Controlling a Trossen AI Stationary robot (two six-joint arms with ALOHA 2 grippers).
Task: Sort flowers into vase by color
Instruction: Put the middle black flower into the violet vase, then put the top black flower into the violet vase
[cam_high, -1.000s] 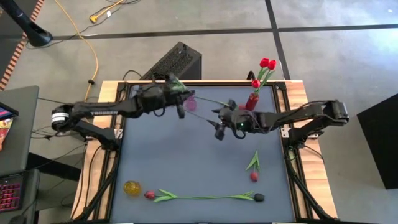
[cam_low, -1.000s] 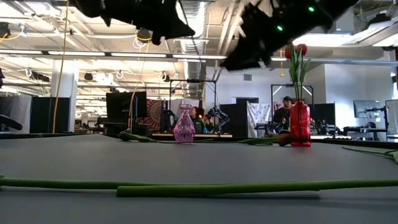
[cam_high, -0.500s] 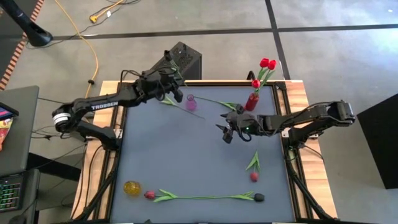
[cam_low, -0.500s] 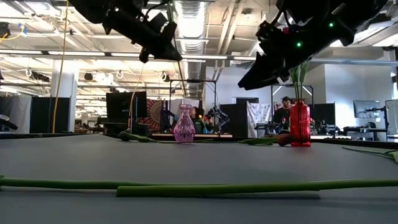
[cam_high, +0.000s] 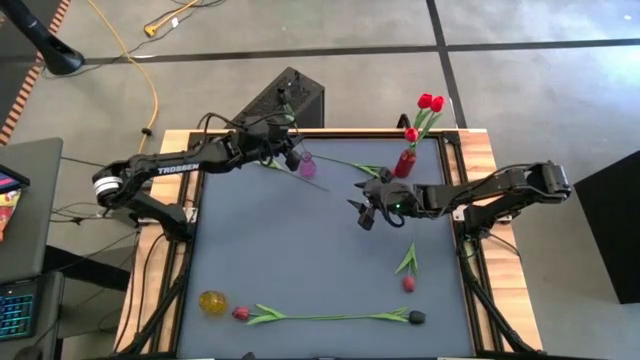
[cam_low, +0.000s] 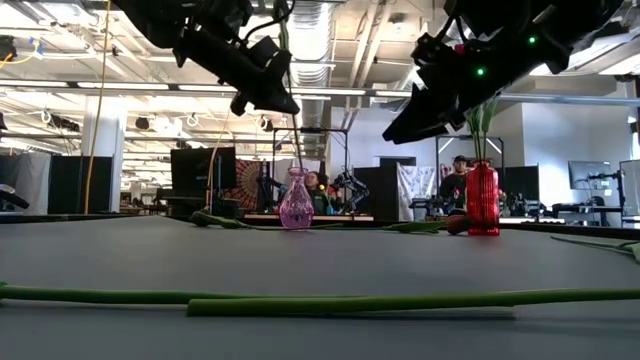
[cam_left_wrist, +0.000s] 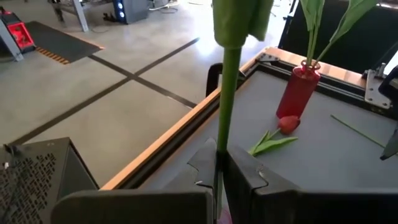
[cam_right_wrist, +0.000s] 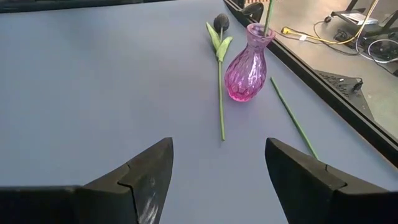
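My left gripper hangs over the pink vase at the far side and is shut on a flower's green stem. The flower's head is dark. My right gripper stands open above the table's middle with nothing between its fingers. A red vase at the far right holds red flowers. A dark-headed flower lies flat beside the pink vase. Another flower with a red head lies by the red vase's foot. My left gripper pinches the stem between its two fingers, below a green leaf. The fingers come at it slanting down from the table's left and lie across it. The stem hangs upright, and its lower end reaches the pink vase's mouth.
A yellow vase stands at the near left. Two flowers lie in a line along the near edge, with a crimson head and a dark head. A short red-headed flower lies near the right edge.
My left gripper has swung toward the far edge and sunk over the pink vase, tipping downward; its stem now hangs upright at the vase's mouth. My right gripper drew back a little toward the table's right edge, sank slightly, then kept still.
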